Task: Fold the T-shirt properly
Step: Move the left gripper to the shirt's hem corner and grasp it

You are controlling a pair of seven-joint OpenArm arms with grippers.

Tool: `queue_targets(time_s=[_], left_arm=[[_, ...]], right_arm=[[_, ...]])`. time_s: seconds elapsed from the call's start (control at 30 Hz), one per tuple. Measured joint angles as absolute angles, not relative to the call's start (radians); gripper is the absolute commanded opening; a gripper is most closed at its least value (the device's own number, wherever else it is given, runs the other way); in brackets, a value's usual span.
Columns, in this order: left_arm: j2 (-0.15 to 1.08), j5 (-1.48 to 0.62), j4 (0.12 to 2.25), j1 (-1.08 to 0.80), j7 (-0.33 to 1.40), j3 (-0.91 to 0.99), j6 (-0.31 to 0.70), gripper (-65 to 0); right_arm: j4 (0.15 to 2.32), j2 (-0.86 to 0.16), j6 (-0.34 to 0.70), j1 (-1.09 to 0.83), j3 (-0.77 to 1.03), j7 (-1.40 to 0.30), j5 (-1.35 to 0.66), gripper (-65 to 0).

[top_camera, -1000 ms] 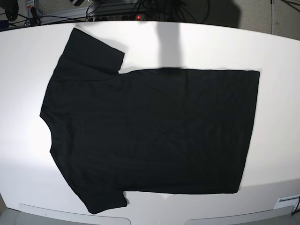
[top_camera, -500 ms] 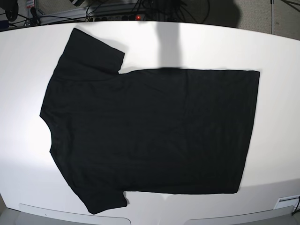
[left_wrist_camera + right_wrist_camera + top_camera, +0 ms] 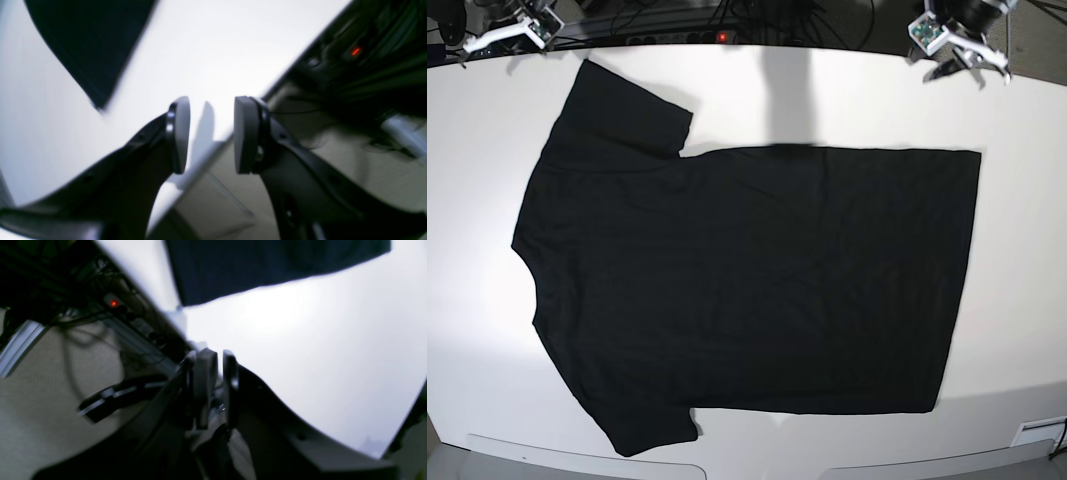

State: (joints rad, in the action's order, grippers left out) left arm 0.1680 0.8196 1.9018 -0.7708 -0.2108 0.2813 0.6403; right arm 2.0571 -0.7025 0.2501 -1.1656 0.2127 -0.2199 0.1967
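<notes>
Lying flat, T-shirt (image 3: 747, 280) leaves table (image 3: 1027, 250) margins; left gripper (image 3: 211, 135) gapes empty; right gripper (image 3: 217, 390) near-closed, empty.

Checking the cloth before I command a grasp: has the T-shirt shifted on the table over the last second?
No. The T-shirt lies flat, its edges at the same spots on the table.

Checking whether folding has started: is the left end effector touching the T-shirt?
Apart. In the base view the left end effector sits at the table's far edge, with bare white table between it and the T-shirt.
</notes>
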Motion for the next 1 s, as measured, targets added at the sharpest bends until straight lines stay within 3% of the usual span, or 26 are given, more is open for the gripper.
queue_targets(time_s=[0.17,0.3,0.73,1.0], left_arm=[[0.243,1.002,1.885,-0.646,-0.249,0.28,0.675,-42.4],[0.281,1.008,1.825,-0.562,-0.246,0.281,0.709,-38.2],[0.439,1.053,1.549,-0.34,-0.282,0.086,0.684,-38.2],[0.488,1.019,1.411,-0.246,-0.341,0.065,0.66,-38.3]], right_arm=[[2.063,-0.744,0.253,-1.165,0.215,-0.29,0.181,-56.7],[2.063,-0.74,0.253,-1.165,0.215,-0.331,0.179,-56.7],[2.063,-0.738,0.252,-1.164,0.216,-0.467,0.057,-56.7],[2.063,-0.737,0.25,-1.164,0.215,-0.506,0.049,-56.8]])
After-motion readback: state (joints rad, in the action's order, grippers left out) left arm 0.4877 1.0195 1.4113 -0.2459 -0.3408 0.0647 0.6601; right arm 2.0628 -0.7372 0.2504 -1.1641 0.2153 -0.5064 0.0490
